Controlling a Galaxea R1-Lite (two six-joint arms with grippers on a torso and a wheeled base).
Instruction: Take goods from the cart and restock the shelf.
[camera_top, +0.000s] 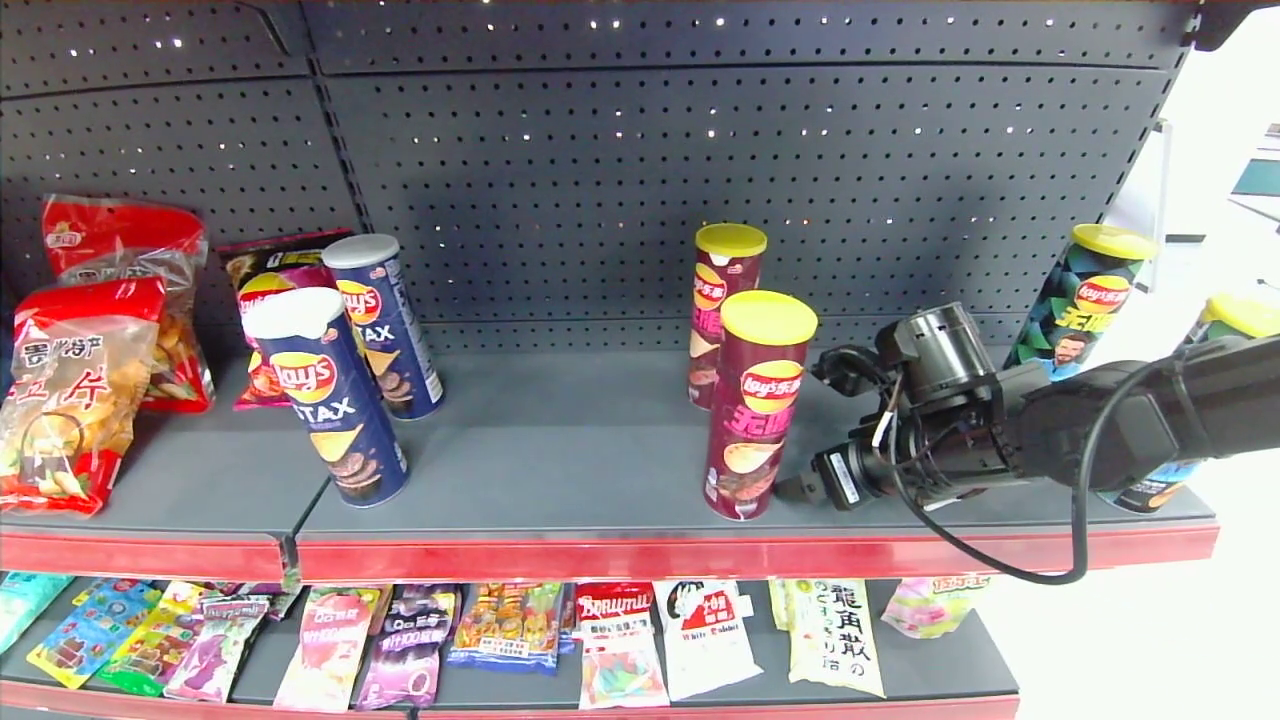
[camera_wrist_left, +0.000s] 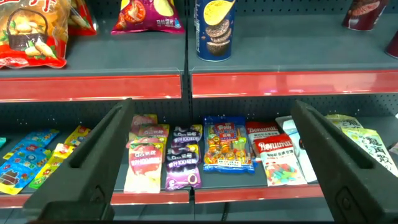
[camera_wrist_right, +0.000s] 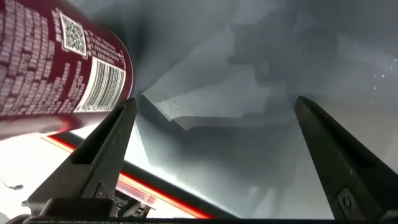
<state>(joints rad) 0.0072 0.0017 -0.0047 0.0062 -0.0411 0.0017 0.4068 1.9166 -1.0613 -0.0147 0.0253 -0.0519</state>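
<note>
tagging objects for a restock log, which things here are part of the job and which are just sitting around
Job: front maroon can, right gripper open beside it, upper shelf.
Just there: blue cans, teal cans, snack bags, lower-shelf packets.

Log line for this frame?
right gripper: open, beside front maroon can | can: upright on upper shelf, ungripped | left gripper: open, facing lower shelf

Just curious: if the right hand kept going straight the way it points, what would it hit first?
Most likely the front maroon chip can, near its base; the open right hand points at it. Depth is unclear, so it might graze past.
</note>
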